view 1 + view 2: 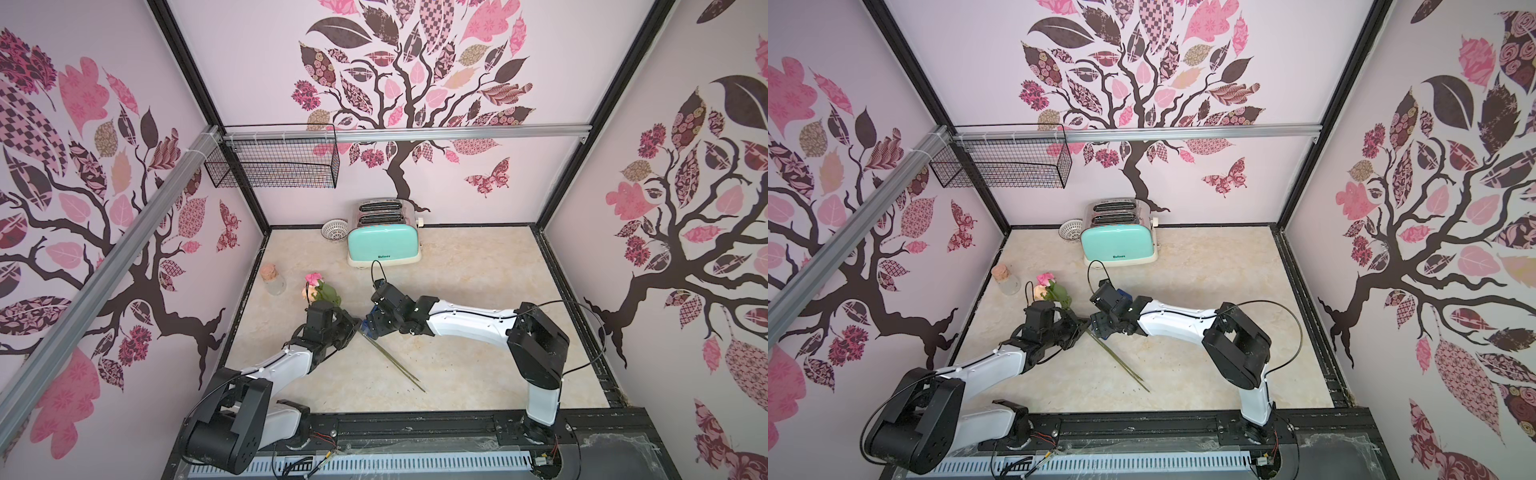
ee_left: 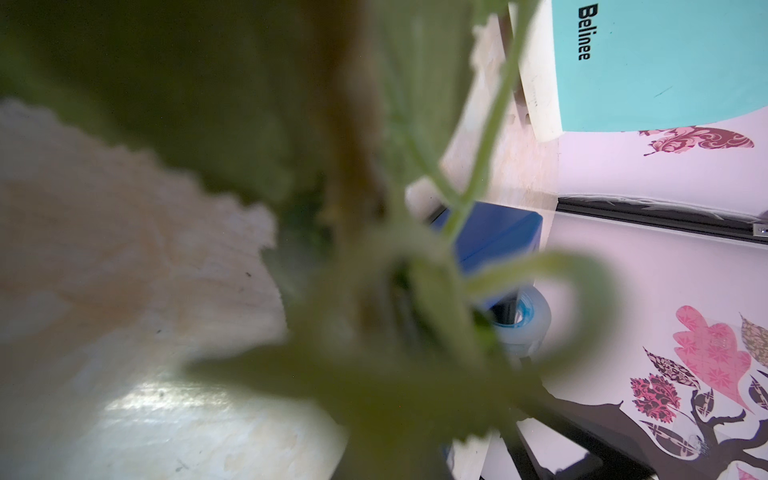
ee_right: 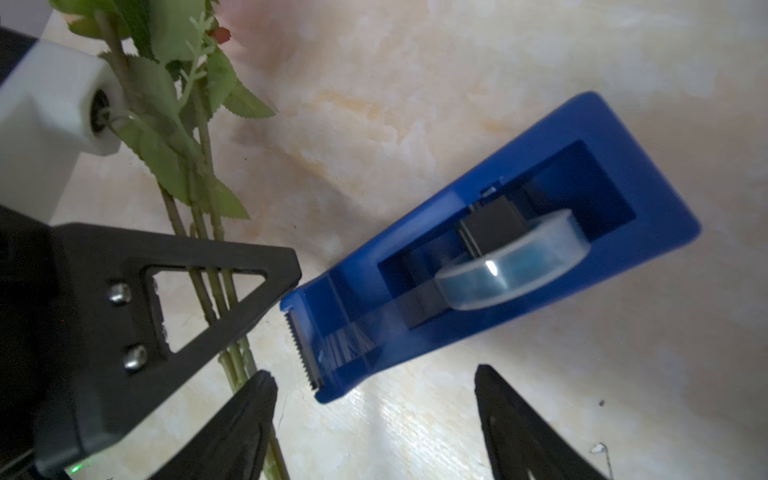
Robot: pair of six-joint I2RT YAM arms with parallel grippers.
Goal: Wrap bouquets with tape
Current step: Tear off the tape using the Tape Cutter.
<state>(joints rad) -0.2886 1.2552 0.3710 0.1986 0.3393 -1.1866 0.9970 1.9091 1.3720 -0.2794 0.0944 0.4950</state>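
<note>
The bouquet (image 1: 318, 286) of pink and peach roses with green leaves points toward the back left, and its long stems (image 1: 390, 361) trail to the front right. My left gripper (image 1: 355, 322) is shut on the stems (image 3: 199, 195) just below the leaves; in the left wrist view blurred leaves hide its jaws. The tape (image 3: 511, 266) sits in a blue dispenser (image 3: 540, 187) lying on the table beside the stems. My right gripper (image 3: 374, 374) hangs open over the dispenser's toothed cutter end, holding nothing. In both top views the right gripper (image 1: 1100, 328) covers most of the dispenser.
A mint toaster (image 1: 382, 245) stands at the back wall with a small white basket (image 1: 334, 230) beside it. A corked glass bottle (image 1: 272, 280) stands near the left wall. A black wire basket (image 1: 274, 162) hangs on the back rail.
</note>
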